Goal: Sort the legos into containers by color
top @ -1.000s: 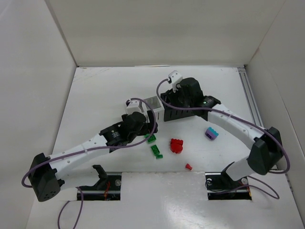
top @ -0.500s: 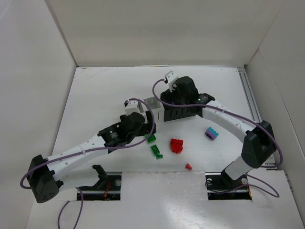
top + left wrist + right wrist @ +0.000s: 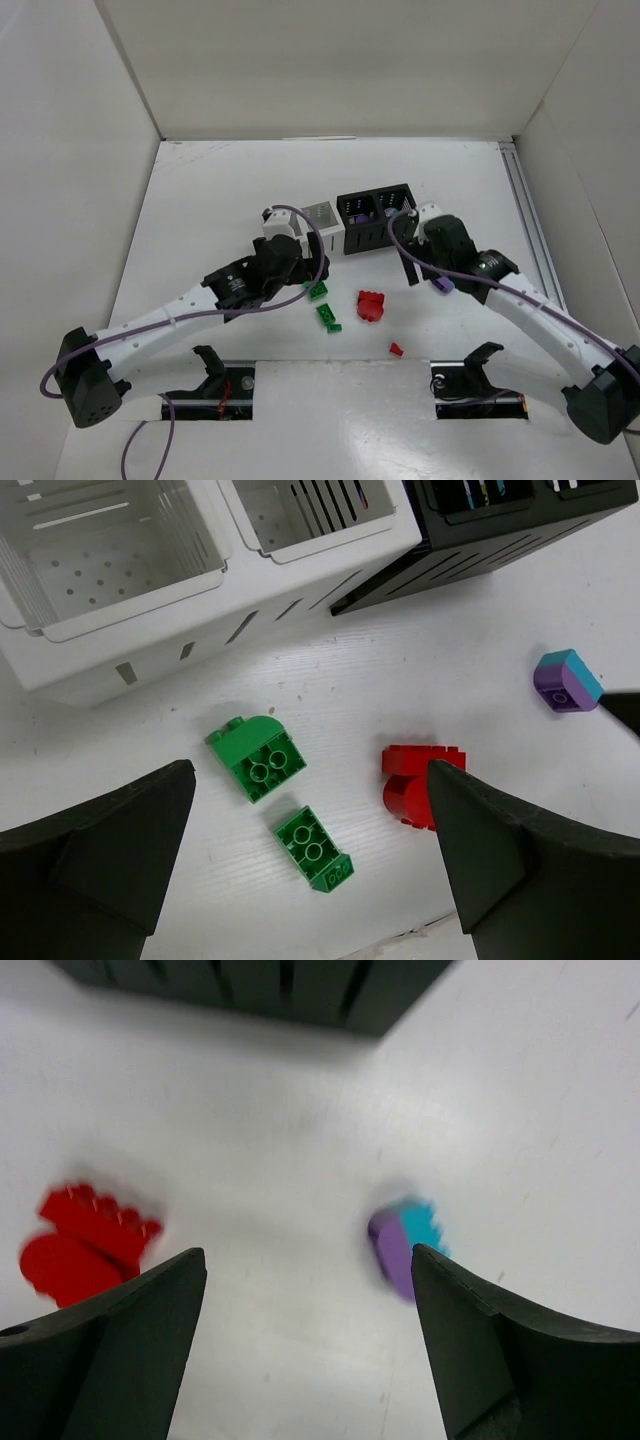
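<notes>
Two green legos (image 3: 318, 291) (image 3: 328, 317) lie on the table, also in the left wrist view (image 3: 256, 759) (image 3: 314, 848). A red lego (image 3: 371, 305) (image 3: 415, 780) (image 3: 85, 1245) lies right of them, and a small red piece (image 3: 396, 349) lies nearer the front. A purple and teal lego (image 3: 443, 286) (image 3: 405, 1245) (image 3: 566, 680) lies beside my right gripper (image 3: 425, 262) (image 3: 310, 1360), which is open and empty above the table. My left gripper (image 3: 300, 275) (image 3: 310, 880) is open and empty above the green legos. The black container (image 3: 375, 235) holds purple pieces. The white container (image 3: 318, 222) stands to its left.
White walls enclose the table on the left, back and right. A rail (image 3: 528, 215) runs along the right edge. Both containers stand side by side at mid-table, just beyond the two grippers.
My right arm has pulled back from over the black container toward the near right and now hangs low by the purple and teal lego. The left arm has barely moved.
</notes>
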Controlling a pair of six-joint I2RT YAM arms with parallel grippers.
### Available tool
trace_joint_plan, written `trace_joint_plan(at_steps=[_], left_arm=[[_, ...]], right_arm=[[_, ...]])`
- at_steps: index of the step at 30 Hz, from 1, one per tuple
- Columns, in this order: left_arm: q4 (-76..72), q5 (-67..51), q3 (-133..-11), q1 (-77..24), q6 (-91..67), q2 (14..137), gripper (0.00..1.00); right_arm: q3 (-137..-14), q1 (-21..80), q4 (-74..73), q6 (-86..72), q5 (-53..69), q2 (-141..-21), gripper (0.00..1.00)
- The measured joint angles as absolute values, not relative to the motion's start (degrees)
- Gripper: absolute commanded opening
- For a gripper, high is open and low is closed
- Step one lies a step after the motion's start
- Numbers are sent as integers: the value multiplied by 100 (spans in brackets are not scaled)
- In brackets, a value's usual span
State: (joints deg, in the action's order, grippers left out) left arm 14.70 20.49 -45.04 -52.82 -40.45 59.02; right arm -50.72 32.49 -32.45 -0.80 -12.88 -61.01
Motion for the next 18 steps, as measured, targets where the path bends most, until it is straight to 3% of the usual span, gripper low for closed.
trace_joint_plan(at_steps=[12,18], left_arm=[[1256,1765,-4501,-5282,-3771,6106,100],[1229,1710,-4504,-5282,-3557,6206,100]], right_arm=[[-3024,3247,-4034,-2281,-1564,-4910,88],[-2919,3227,-3570,-3041,-2134,-5317,88]])
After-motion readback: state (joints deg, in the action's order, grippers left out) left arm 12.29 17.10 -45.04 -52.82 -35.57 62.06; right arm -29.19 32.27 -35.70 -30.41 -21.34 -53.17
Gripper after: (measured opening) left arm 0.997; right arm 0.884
